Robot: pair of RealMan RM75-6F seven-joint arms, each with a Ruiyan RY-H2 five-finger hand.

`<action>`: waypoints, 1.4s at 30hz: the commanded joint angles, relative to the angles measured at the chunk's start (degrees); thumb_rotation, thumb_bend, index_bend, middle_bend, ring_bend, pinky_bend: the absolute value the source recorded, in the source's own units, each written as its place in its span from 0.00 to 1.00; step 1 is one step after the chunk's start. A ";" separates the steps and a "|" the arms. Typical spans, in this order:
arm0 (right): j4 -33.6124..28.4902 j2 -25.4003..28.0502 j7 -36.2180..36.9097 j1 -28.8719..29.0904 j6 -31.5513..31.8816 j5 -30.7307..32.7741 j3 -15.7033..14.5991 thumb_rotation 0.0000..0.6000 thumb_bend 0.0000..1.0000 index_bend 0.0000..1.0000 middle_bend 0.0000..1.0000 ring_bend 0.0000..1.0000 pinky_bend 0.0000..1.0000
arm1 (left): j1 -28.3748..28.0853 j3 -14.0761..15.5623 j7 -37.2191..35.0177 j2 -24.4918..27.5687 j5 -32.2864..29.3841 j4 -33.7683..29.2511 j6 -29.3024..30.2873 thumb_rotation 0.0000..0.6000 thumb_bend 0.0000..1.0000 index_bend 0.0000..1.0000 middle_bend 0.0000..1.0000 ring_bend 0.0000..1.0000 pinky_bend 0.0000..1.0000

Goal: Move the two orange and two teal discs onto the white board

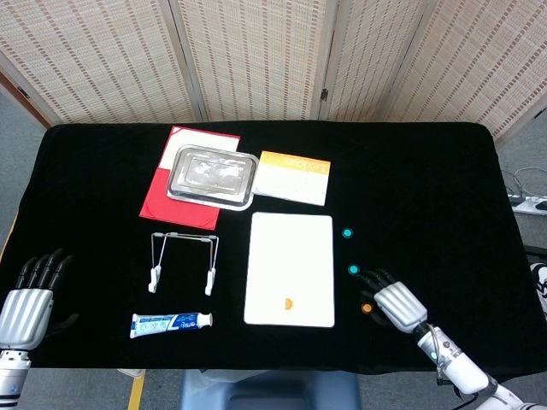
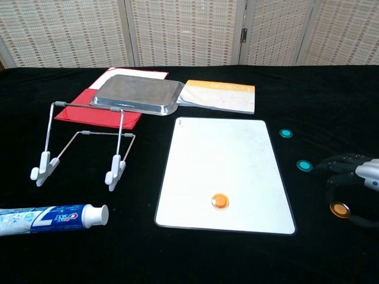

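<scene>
One orange disc lies on the white board, near its front edge. A second orange disc lies on the black cloth right of the board. Two teal discs lie farther back on the cloth. My right hand is down with its thumb and fingers open around the loose orange disc, holding nothing. My left hand rests open at the table's front left corner, seen only in the head view.
A wire stand and a toothpaste tube lie left of the board. Behind it sit a metal tray on a red folder and an orange-topped booklet.
</scene>
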 commanded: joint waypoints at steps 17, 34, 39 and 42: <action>-11.49 1.25 -6.00 8.37 -6.04 -0.72 5.67 1.00 0.45 0.55 0.19 0.06 0.00 | 0.04 0.07 0.14 0.21 0.27 -0.51 0.26 1.00 0.15 0.00 0.00 0.00 0.00; -12.77 -3.23 -11.47 12.88 -12.54 3.06 7.70 1.00 0.45 0.51 0.18 0.05 0.00 | 0.50 0.23 -0.77 0.08 -0.18 0.61 0.29 1.00 0.15 0.00 0.00 0.00 0.00; -12.73 -3.79 -11.80 13.36 -12.79 3.33 7.61 1.00 0.45 0.50 0.18 0.04 0.00 | 0.45 0.20 -0.96 -0.07 -0.25 0.90 0.14 1.00 0.15 0.00 0.00 0.00 0.00; -12.51 -4.25 -12.02 13.63 -12.95 3.50 7.58 1.00 0.45 0.50 0.18 0.04 0.00 | 0.47 0.18 -1.12 -0.11 -0.36 1.09 0.09 1.00 0.15 0.00 0.00 0.00 0.00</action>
